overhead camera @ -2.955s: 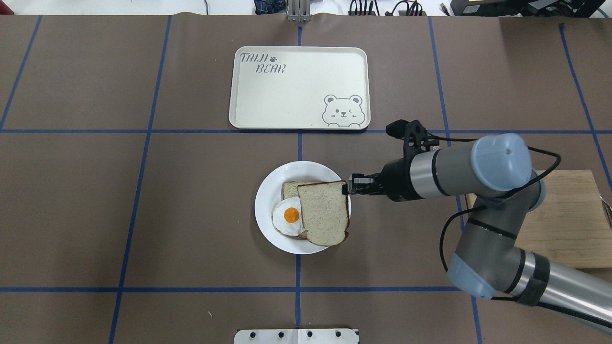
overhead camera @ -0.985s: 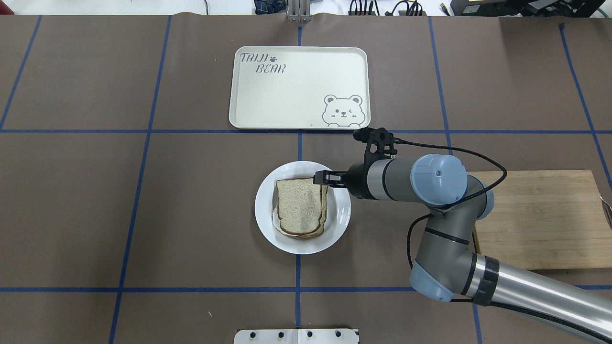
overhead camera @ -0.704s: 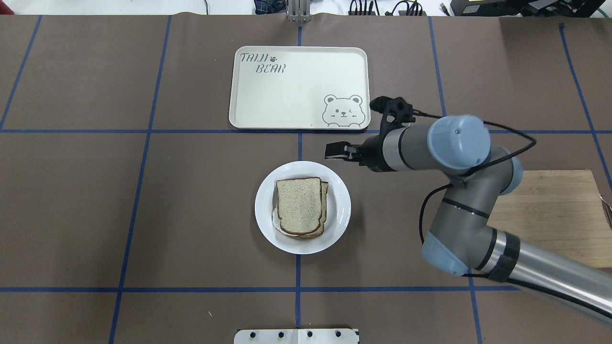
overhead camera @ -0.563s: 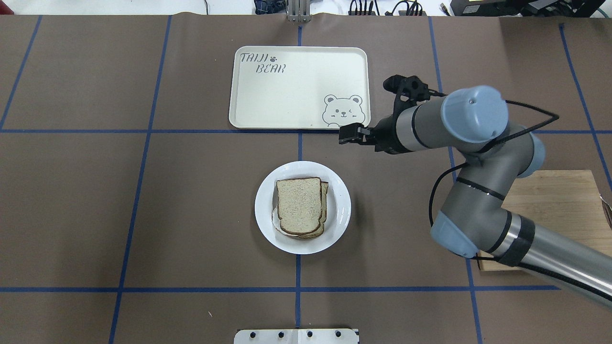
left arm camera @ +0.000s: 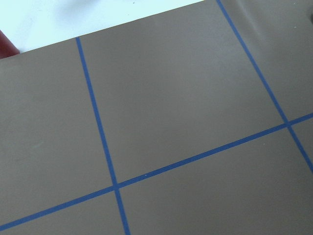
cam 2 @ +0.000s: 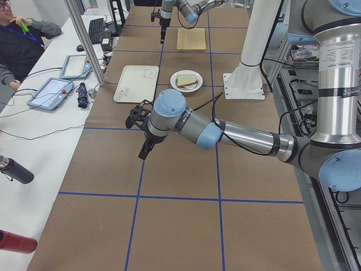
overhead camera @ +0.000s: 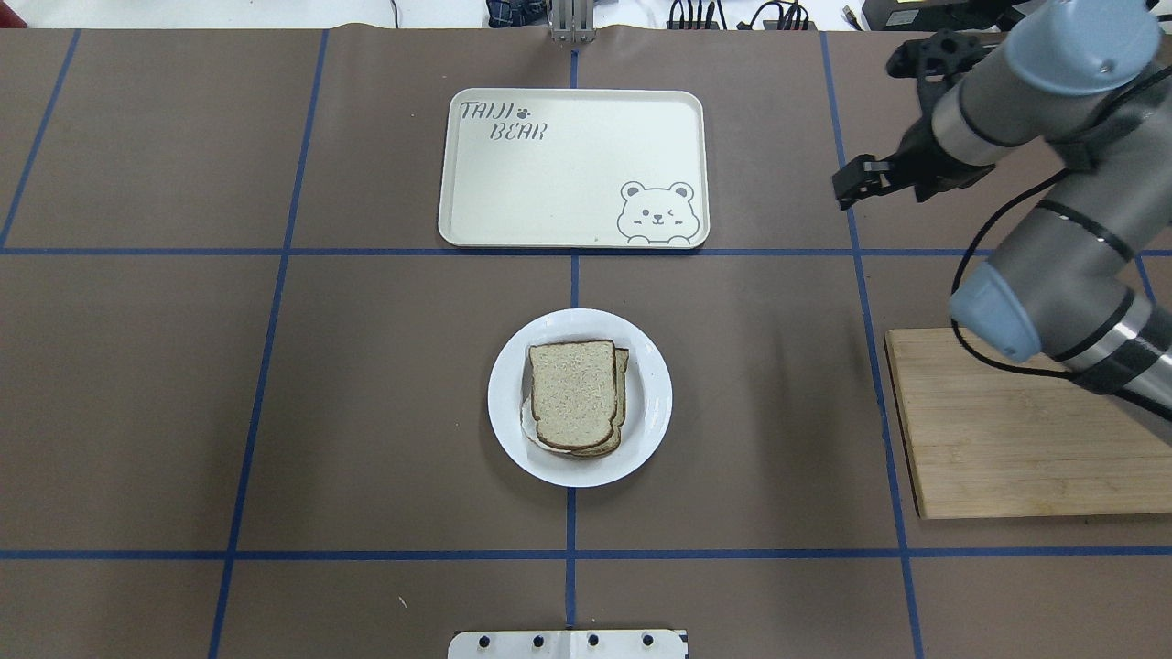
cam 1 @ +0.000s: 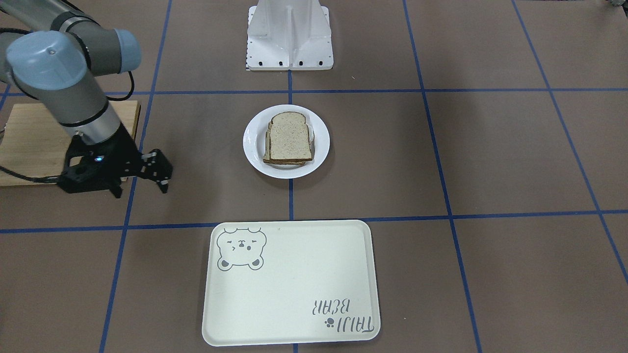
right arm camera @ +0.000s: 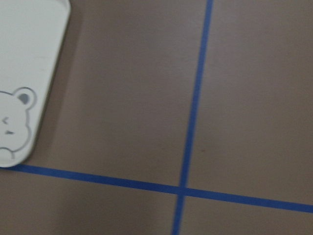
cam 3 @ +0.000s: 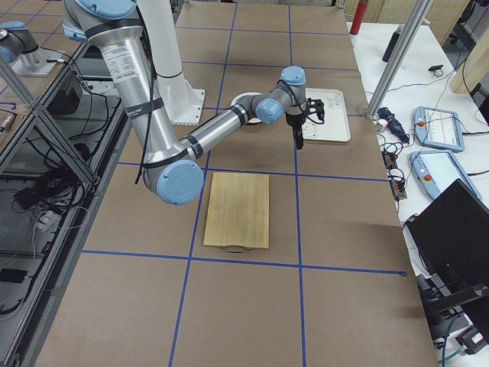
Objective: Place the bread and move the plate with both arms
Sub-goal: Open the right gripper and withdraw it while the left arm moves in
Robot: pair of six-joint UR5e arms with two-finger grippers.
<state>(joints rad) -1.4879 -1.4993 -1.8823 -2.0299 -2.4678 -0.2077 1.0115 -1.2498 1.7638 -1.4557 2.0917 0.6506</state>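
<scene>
Brown paper w/ a blue tape grid covers the table. Centre: the plate, round, glossy white, standing on a tape line just ahead of the robot's base. The bread lies flat on the plate, dark crust all round, domed end toward the robot. It tops a stack, and the edge of a lower slice shows at its right side.

Right gripper: fingers apart, nothing between them. It hangs above bare table beyond the plate and well off to the plate's right. The right wrist cam shows only tape lines and a tray corner.

Left gripper: appears only in the left side view, pointing down over bare table, far to the plate's left. Whether its fingers are spread or closed cannot be told. The left wrist cam shows paper and tape, with a white surface and a red object at the paper's edge.

Other items:
- Cream bear tray: on the plate's far side, apart from it.
- Wooden board: well to the plate's right.
</scene>
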